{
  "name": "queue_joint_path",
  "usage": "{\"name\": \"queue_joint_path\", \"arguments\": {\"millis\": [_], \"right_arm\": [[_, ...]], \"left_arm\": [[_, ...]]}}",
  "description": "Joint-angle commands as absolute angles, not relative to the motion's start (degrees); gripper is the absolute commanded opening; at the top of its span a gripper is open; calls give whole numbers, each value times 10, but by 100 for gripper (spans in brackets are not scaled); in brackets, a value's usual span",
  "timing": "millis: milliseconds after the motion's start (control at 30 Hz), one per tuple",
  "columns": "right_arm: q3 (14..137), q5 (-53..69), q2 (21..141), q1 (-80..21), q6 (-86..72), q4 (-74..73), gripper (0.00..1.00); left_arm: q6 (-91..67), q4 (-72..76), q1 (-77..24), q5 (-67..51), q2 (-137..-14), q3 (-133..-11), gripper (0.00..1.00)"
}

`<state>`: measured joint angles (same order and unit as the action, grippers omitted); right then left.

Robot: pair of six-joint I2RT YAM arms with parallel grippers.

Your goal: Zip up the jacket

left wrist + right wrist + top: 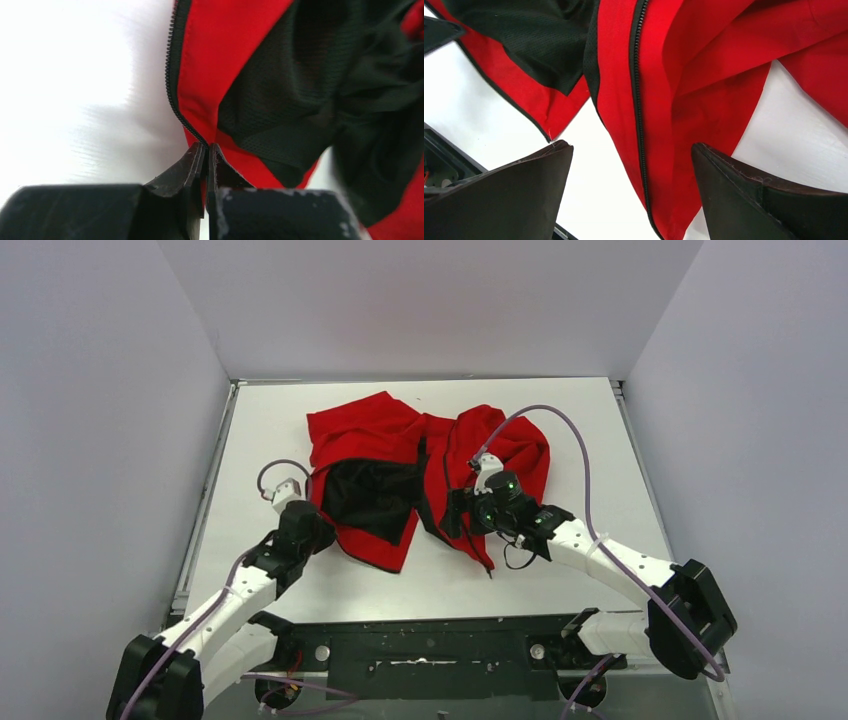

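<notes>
The bright red soft jacket (370,430) lies crumpled and open in the middle of the white counter (590,420). Its black mesh lining (375,495) is turned upward, and the two front edges lie apart towards the near side.

The left hand (206,147) is pressed together, pinching one front edge, partway along the dark zipper teeth (172,75). The grip takes only the very rim of the cloth, so a sideways tug could well pull it free.

The right hand (630,146) is spread wide and holds nothing. It hovers over the other front panel, whose zipper track (638,100) runs down between its fingers (524,190).

No slider is visible in any view, so where the zip must be started cannot be told.

The likely troubles:
- The right hand may close on loose red fabric beside the track rather than on the track itself, because the panel is folded and creased.
- Either arm may drag the whole light garment across the smooth counter instead of drawing the edges together.
- The lining may bunch between the two tracks and block their meeting.
</notes>
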<state>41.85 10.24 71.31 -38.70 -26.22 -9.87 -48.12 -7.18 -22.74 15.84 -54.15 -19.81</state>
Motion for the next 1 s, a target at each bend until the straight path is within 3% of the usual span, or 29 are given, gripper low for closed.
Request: {"name": "queue_joint_path", "arguments": {"millis": [0, 167, 367, 467, 633, 767, 967], "right_arm": [[416, 65, 715, -384, -262, -72, 93], [410, 117, 728, -381, -264, -37, 90], [405, 192, 779, -387, -299, 43, 73], [416, 175, 792, -388, -299, 33, 52], [427, 76, 760, -381, -289, -32, 3], [438, -31, 707, -359, -275, -110, 0], [450, -177, 594, -317, -273, -215, 0]], "left_arm": [[-478, -87, -222, 148, -501, -268, 0], [-476, -139, -221, 141, -481, -323, 0], [-440, -214, -219, 145, -472, -418, 0], [-416, -256, -213, 135, -477, -482, 0], [-362, -348, -211, 183, -492, -619, 0], [-320, -397, -211, 216, -513, -702, 0], [-281, -426, -211, 171, -563, -747, 0]]}}
